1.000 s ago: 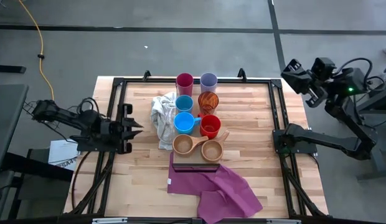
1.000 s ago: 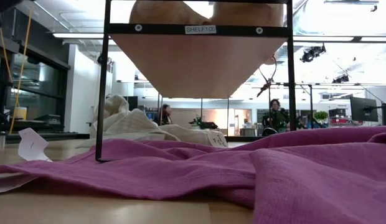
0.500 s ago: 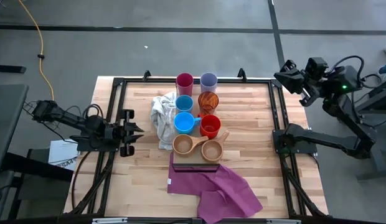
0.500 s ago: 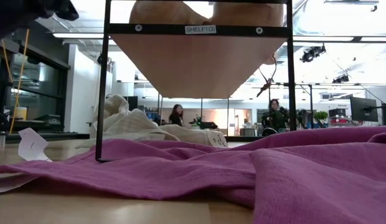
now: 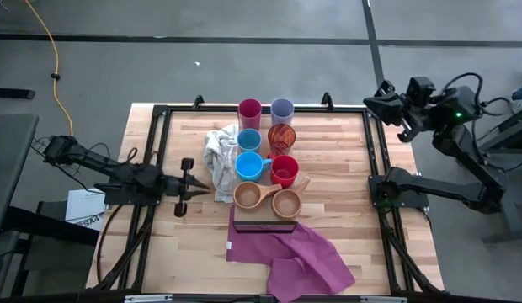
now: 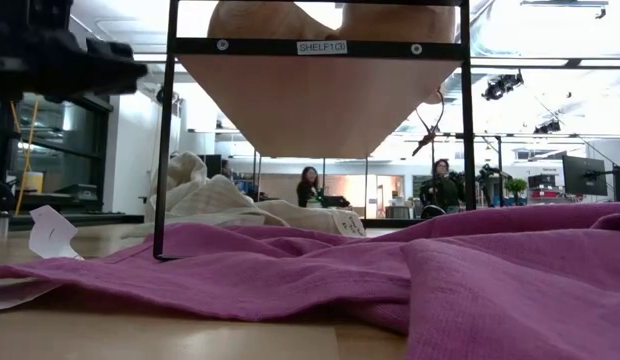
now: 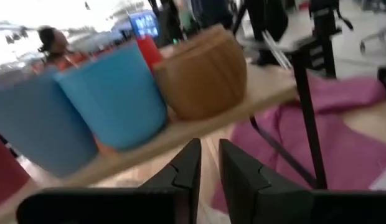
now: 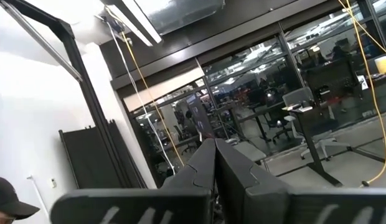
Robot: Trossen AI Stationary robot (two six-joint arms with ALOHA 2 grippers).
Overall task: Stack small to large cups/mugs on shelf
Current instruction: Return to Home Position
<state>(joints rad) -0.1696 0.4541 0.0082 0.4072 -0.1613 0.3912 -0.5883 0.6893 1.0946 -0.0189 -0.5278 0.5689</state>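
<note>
The table (image 5: pixel 345 210) is carrying the shelf (image 6: pixel 320 105) down its middle, the plank's long axis running from the table's near edge to its far edge. The purple cloth (image 5: pixel 303 257) is spreading out around the shelf's near end, and a white cloth (image 5: pixel 215 160) is lying bunched against the shelf's left flank. On the shelf, eight cups are standing in two rows, from a wooden cup (image 5: pixel 247 196) at the near end, past a blue mug (image 5: pixel 248 166), to the magenta tumbler (image 5: pixel 249 111) at the far end. The left tool (image 7: pixel 208 144) is the nearer one. It is hanging low just left of the shelf, level with the wooden cup at the near end and aiming square across the shelf's long axis, its fingers a narrow gap apart and holding nothing. The right tool (image 8: pixel 213 146) is hanging high, well off the shelf's far right, its fingers pressed together and empty. Going home is likely asking the left arm to draw straight back along its own line, away from the shelf's flank, clear of the white cloth
</note>
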